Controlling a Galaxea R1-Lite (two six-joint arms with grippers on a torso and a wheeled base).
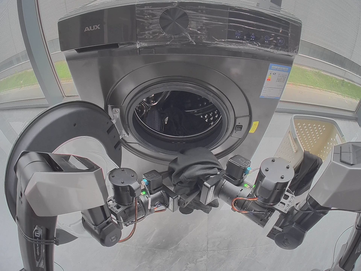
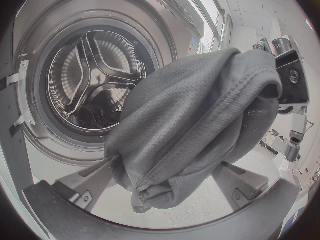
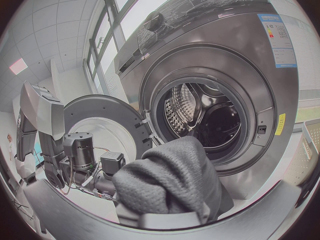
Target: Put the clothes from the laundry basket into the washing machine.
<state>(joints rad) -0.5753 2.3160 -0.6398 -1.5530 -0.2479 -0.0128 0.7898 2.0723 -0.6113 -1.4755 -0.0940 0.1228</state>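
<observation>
Dark garment (image 1: 193, 166) bunched at lower centre of head view, just below washer (image 1: 188, 72) opening, not inside yet. Right pincer clamped on it, left pincer open around it. Dark clothes lie in drum (image 1: 176, 119). Door (image 1: 56, 128) open at left. Basket (image 1: 317, 134) at right, dark cloth (image 1: 306, 170) over its rim.

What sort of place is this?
Likely a laundry corner, with tall windows behind: a washer with its door open, a basket beside it, and a dark garment held before the drum.
</observation>
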